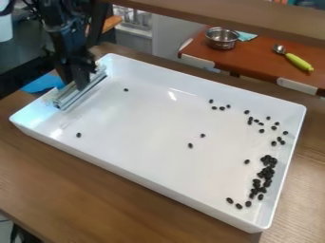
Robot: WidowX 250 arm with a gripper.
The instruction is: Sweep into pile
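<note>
Over tray (143, 128), upper left | arm (58, 31) hangs down | hand (81, 81) at bar (68, 98)

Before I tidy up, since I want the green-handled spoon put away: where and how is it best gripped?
I'd take the spoon by the middle of its green handle, coming from above and closing across the narrow width. It lies lengthwise on the red-brown surface, and the long, slim handle likely gives a surer hold than the rounded metal bowl.
</note>
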